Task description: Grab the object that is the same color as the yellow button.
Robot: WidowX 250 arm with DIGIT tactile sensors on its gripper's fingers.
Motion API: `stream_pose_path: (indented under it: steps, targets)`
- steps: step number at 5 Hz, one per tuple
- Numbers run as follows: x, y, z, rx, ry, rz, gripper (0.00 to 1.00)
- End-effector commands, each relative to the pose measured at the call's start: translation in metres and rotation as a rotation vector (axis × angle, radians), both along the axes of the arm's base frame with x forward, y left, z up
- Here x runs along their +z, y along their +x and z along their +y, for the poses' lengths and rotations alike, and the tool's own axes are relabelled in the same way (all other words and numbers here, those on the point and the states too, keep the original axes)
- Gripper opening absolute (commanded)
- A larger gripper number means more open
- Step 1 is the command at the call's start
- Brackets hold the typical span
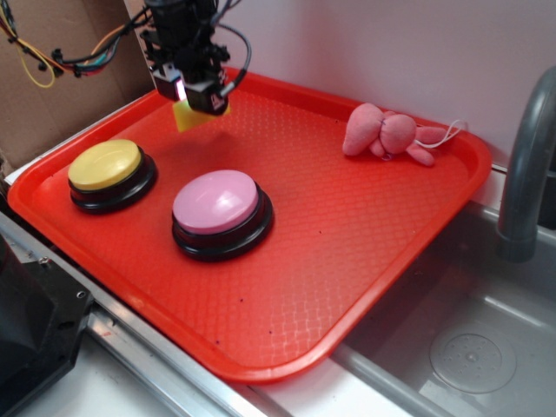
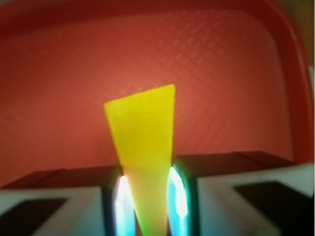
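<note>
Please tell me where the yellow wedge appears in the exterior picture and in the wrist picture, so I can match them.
Exterior: the yellow wedge is at upper left, under the gripper, near the far edge of the red tray.
Wrist: the wedge fills the centre, its narrow end between the two fingers at the bottom.
Shared landmark: the red tray's patterned floor and raised rim.

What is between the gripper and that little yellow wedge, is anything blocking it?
Nothing visible. The gripper already has the yellow wedge pinched between its fingers, at the tray's far edge. The yellow button sits off to the side.
</note>
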State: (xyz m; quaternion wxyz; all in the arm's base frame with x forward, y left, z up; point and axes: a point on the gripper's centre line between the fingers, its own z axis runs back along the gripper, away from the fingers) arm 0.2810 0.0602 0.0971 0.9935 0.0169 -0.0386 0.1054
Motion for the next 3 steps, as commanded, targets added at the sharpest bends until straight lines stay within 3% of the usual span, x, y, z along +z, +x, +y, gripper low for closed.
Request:
stream_pose_path:
  steps: [1,3]
  targets:
    - [0.096,0.001,-0.019,0.1,-0.153,-0.153,0.0]
    - [0.104,-0.004,-0.024,0.128,-0.149,-0.165,0.0]
